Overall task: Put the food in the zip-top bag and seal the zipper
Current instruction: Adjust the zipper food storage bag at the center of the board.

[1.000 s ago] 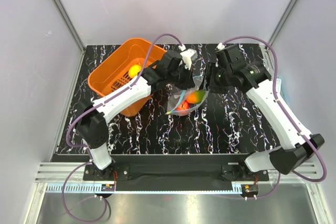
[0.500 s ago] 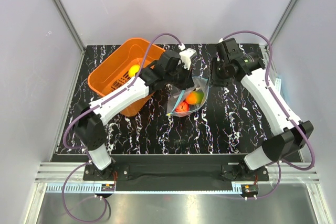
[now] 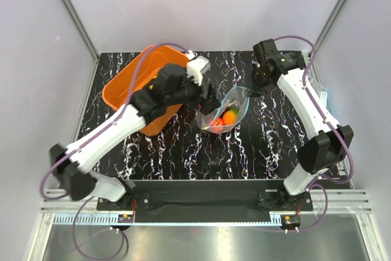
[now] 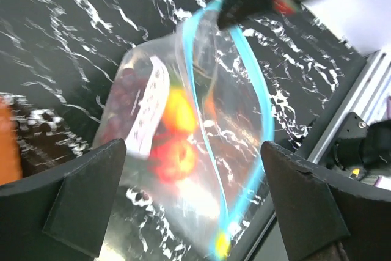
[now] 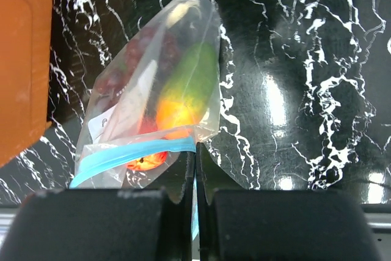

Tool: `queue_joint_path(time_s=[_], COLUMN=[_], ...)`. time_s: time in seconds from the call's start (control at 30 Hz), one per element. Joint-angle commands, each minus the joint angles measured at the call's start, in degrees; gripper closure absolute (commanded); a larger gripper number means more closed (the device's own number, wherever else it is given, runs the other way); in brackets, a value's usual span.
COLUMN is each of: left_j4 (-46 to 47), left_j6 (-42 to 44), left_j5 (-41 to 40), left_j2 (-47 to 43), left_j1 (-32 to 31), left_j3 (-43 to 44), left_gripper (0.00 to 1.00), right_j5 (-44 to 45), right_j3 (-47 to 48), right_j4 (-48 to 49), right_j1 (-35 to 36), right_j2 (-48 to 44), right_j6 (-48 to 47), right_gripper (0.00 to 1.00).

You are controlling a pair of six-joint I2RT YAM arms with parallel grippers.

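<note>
The clear zip-top bag (image 3: pixel 223 111) lies on the black marbled table, right of the orange basket. Through its plastic I see the orange-green mango (image 5: pixel 186 87), the red apple (image 5: pixel 145 161) and the dark grapes (image 5: pixel 131 65). The two sides of the teal zipper (image 4: pixel 255 87) stand apart, so the mouth gapes. My right gripper (image 5: pixel 195 154) is shut on the zipper's end (image 5: pixel 131 154), and it shows at the bag's far right corner (image 3: pixel 249 91). My left gripper (image 4: pixel 194 151) is wide open just left of the bag (image 3: pixel 209 99), touching nothing.
The orange slotted basket (image 3: pixel 131 80) stands at the back left, partly hidden under my left arm. The basket's wall (image 5: pixel 24 59) is close to the bag's left side. An aluminium frame rail (image 4: pixel 360 84) runs along the table's edge.
My left gripper has opened, let go of the bag and drawn back to the left. My right gripper has shut on the zipper's end, and the bag's mouth has spread open.
</note>
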Motion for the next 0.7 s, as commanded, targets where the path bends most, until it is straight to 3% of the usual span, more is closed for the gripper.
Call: queue_joint_path(time_s=[0.0,0.1,0.33,0.43,0.57,0.67], left_j4=[3.4,4.1,29.2,32.4,32.4,39.0], left_j6=[3.4,3.8,9.1,13.2,15.9,15.5], left_j5=[-3.3,-4.3,-3.4,-2.8,-0.4,0.1], left_j2=[-11.0,-16.0,-27.4,-27.0,-22.1,-19.8], left_j1=[0.0,0.0,-0.1,-0.2,-0.1,-0.1], left_j3=[-5.9,-14.0,-38.3,-40.5,-39.9,-41.9], left_gripper=[0.01,0.01,0.01,0.03,0.16,0.17], right_j5=[1.0,0.4,-0.5,-0.5,-0.9,-1.6], right_j3=[3.7,4.7,8.2,9.8,11.4,11.9], right_j4=[-0.9,-1.1,-3.1,-3.8,-4.3,-4.3], right_j1=[-0.7,-0.9,-1.0,-1.2,-1.6,-1.6], right_j2=[0.0,0.9,3.9,4.6,5.8,6.1], right_j6=[2.1,2.5,2.5,2.3,1.8,1.5], right_gripper=[1.0,1.0,1.0,1.0,1.0,1.0])
